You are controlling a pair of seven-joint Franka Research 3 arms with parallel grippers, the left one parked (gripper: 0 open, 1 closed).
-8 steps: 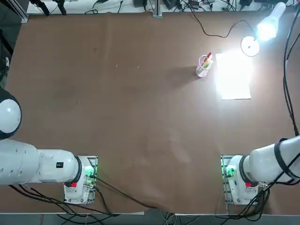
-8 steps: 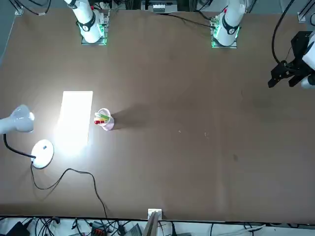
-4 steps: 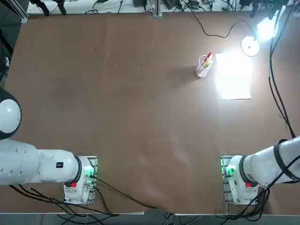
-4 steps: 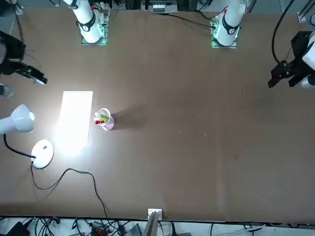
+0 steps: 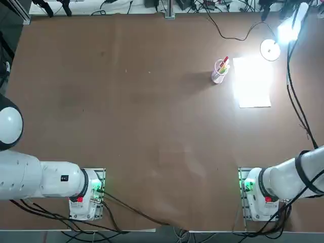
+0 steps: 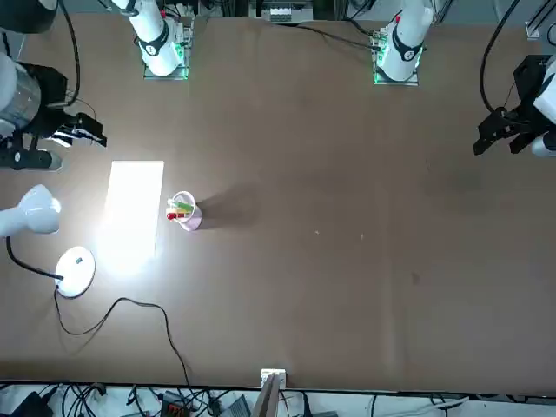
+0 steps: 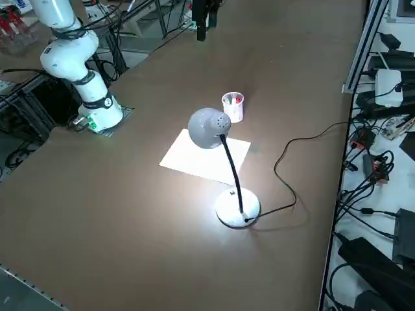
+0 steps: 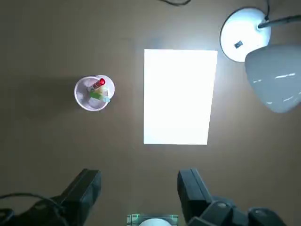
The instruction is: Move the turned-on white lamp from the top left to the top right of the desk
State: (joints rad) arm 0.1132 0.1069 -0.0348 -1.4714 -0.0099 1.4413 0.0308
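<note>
Lamp [image 7: 209,127] = task obj., upright and lit, approx. 2 o'clock on the tabletop [image 5: 152,111], top view as the dial, 12 = far edge. Near to far:

R arm [image 5: 286,177]: its base is at approx. 4 o'clock, near edge.

R gripper [image 8: 141,181]: up in the air on the 2 o'clock side, near the lamp but apart from it. Fingers wide open, facing each other w/ a broad gap; holding nothing, touching nothing.

Paper [image 5: 253,83]: white sheet, flat, approx. 2 o'clock, brightly lit, closer in than the lamp's base.

Cup [image 5: 219,76]: pens inside, upright, just off the paper's 9-10 o'clock side, betw. 1 and 2 o'clock on the tabletop.

Lamp's disc base [image 5: 270,49]: flat on the tabletop, approx. 1 o'clock from the paper. Slim dark neck [image 7: 233,170] bends up to the head, which leans out to 1-2 o'clock of the base.

Cord [image 7: 285,175]: thin, blk, curves from the base towards 10 o'clock and over the far edge.
</note>
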